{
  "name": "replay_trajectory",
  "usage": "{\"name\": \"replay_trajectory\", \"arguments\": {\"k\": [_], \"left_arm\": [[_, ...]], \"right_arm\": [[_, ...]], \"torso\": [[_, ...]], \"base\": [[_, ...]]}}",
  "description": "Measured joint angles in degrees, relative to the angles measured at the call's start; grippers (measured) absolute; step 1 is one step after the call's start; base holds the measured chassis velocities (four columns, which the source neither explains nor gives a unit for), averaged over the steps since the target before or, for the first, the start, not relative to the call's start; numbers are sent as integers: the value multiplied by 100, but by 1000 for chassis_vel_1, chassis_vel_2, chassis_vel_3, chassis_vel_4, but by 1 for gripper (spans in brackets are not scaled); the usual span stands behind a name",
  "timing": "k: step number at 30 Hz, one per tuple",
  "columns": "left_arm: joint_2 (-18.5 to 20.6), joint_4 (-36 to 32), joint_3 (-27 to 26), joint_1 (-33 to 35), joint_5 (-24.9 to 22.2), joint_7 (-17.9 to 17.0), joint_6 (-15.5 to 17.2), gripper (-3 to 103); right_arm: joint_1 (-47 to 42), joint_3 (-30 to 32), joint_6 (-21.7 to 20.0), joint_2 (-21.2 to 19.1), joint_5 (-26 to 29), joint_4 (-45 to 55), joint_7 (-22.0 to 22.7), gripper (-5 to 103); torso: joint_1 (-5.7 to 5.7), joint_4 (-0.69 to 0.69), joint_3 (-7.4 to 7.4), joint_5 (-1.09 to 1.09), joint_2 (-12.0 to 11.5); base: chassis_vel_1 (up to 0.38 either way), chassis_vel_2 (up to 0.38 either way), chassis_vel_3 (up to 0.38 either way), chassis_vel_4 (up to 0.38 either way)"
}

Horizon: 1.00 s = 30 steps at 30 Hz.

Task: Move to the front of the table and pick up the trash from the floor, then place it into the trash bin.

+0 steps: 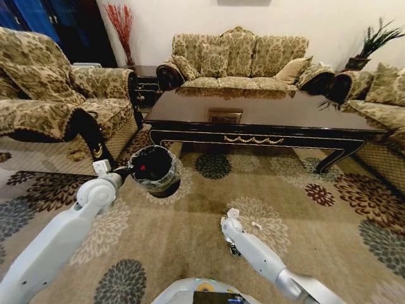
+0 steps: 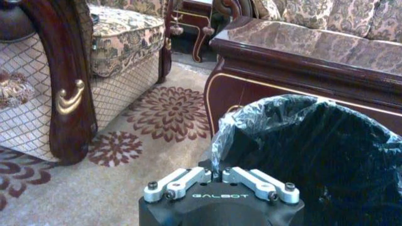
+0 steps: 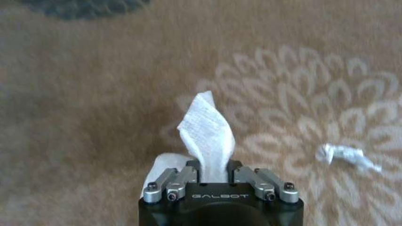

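Observation:
The black trash bin (image 1: pixel 154 170) with its thin plastic liner hangs off the carpet in front of the dark wood table (image 1: pixel 266 117). My left gripper (image 1: pixel 128 171) is shut on the bin's rim (image 2: pixel 221 141), with its fingers (image 2: pixel 188 178) pinching the liner in the left wrist view. Low over the carpet, my right gripper (image 1: pixel 232 215) is closing on a white paper piece of trash (image 3: pixel 206 134) that sticks up between its fingers (image 3: pixel 182 176). A second small white scrap (image 3: pixel 347 156) lies on the carpet close by (image 1: pixel 256 225).
An armchair (image 1: pixel 57 95) stands at the left, a sofa (image 1: pixel 237 60) behind the table, and another seat (image 1: pixel 380 101) at the right. A small dark item (image 1: pixel 235 251) lies on the floral carpet beside my right arm. Something red (image 1: pixel 143 168) shows inside the bin.

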Motion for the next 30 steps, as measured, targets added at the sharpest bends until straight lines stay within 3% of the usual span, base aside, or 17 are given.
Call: {"name": "replay_trajectory", "arguments": {"k": [5, 7, 8, 10, 12, 16, 23, 24, 26, 28, 30], "left_arm": [[-21, 2, 34, 11, 5, 0, -4, 3], [-51, -2, 62, 39, 14, 1, -5, 3], [-106, -14, 111, 87, 51, 0, -7, 3], [-129, -19, 132, 105, 74, -1, -8, 3], [-253, -29, 250, 174, 178, -1, -8, 3], [-388, -10, 386, 195, 247, -2, -12, 3], [-568, 138, 561, 142, 285, -4, -15, 3], [-636, 214, 634, 91, 299, 4, -17, 3], [-670, 252, 666, 67, 308, 10, -18, 3], [-829, 418, 785, -38, 326, 20, -19, 3], [-903, 485, 833, -93, 325, 26, -20, 3]], "right_arm": [[-27, -53, 184, -296, -143, 468, -82, 19], [-14, -78, 444, -515, -328, 763, -329, 10], [87, -141, 853, -734, -495, 1077, -752, 7], [148, -176, 1031, -812, -553, 1179, -917, 3], [545, -412, 1870, -1060, -776, 1595, -1634, 1], [1108, -727, 2427, -1124, -750, 1937, -2131, 0], [1979, -1292, 2958, -974, -545, 2071, -2894, 0], [2258, -1479, 3130, -813, -471, 2072, -3161, 0], [2341, -1534, 3182, -735, -453, 2072, -3228, 0], [2634, -1769, 3400, -320, -409, 2020, -3379, 0], [2732, -1853, 3458, -149, -408, 1993, -3401, 0]], "torso": [[0, 0, 0, 1, 0], [0, -1, 0, 0, 0], [0, -1, 0, 1, 0], [0, -2, 0, 1, 0], [0, -1, 0, -2, 0], [0, 1, 0, -1, 0], [0, 0, 1, -1, 0], [0, 0, 1, -1, 0], [0, 0, 0, 0, 0], [0, 0, 1, -1, 0], [1, 3, 1, -2, 0]], "base": [[0, 0, 0, 0], [0, 0, 0, 0], [0, 0, 0, 0], [0, 0, 0, 0], [0, 0, 0, 0], [0, 0, 0, 0], [0, 0, 0, 0], [0, 0, 0, 0], [0, 0, 0, 0], [0, 0, 0, 0], [0, 0, 0, 0]]}}
